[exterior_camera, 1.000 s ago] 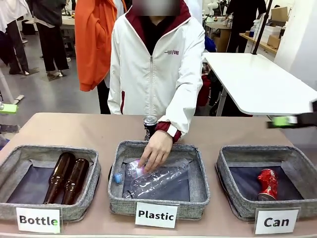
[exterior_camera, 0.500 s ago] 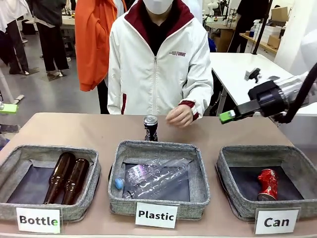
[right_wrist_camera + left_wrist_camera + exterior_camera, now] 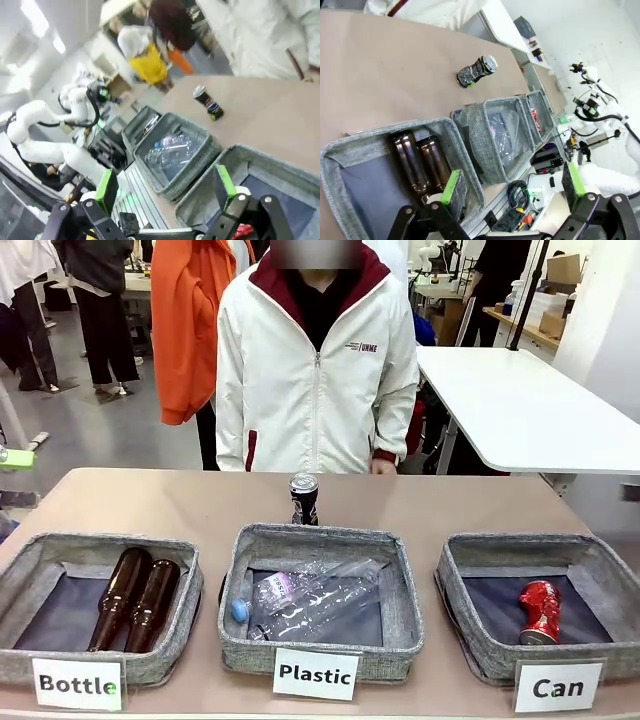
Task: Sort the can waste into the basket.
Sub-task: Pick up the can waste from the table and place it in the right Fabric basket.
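Black metal drink can (image 3: pixel 304 498), upright beyond-left of grey woven "Can" basket (image 3: pixel 470 552), prob. light, dentable, slick, so grip mid-body; left gripper (image 3: pixel 512 180), right gripper (image 3: pixel 166 183) both spread wide, empty.

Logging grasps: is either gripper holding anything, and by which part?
Nothing. The left gripper and the right gripper are open and empty; the black can stands untouched.

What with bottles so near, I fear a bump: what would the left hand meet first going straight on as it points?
Likely the Bottle basket: its wall and the brown bottles lie just past the left hand. Depth is unclear; the Plastic basket beside it could come first.
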`<state>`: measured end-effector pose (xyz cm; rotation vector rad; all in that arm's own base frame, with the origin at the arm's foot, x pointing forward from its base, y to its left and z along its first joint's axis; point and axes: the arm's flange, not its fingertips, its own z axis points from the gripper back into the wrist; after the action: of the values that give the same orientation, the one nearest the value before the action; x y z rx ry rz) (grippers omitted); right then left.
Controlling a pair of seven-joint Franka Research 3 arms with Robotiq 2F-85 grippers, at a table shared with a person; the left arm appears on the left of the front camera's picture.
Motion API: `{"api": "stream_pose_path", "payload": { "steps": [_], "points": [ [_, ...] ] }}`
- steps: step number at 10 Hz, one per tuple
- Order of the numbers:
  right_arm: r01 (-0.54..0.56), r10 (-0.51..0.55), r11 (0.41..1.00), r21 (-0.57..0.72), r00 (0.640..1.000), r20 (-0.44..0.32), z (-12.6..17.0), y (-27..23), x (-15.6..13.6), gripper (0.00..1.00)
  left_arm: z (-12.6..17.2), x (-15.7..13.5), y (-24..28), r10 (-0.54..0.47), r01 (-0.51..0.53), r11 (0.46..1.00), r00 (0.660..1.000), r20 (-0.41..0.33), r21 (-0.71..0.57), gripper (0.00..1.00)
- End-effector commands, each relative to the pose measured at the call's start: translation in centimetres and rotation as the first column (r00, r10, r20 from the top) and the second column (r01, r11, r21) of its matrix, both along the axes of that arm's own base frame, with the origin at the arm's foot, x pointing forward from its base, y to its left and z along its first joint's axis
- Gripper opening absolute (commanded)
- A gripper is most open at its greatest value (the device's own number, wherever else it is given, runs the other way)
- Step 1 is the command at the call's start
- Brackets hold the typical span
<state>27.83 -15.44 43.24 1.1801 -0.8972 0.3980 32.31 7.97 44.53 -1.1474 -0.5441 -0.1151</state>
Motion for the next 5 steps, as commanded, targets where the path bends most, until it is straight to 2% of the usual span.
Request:
{"api": "stream_pose_path", "payload": {
  "steps": [1,3,5],
  "points": [
    [-0.033,0.034,0.999,-0.036,0.999,0.027,-1.2,2.0,1.6,1.00,0.2,-0.2,0.2,-0.003,0.003,1.000,1.000,-0.012,0.002,1.00],
    [-0.100,0.103,0.985,-0.139,0.995,0.011,-0.6,6.1,5.3,1.00,0.2,-0.2,0.2,-0.003,0.003,1.000,1.000,-0.012,0.002,1.00],
    [-0.213,0.215,0.929,-0.302,0.976,-0.029,0.6,13.6,10.6,1.00,0.2,-0.2,0.2,-0.003,0.003,1.000,1.000,-0.012,0.002,1.00]
  ]
}}
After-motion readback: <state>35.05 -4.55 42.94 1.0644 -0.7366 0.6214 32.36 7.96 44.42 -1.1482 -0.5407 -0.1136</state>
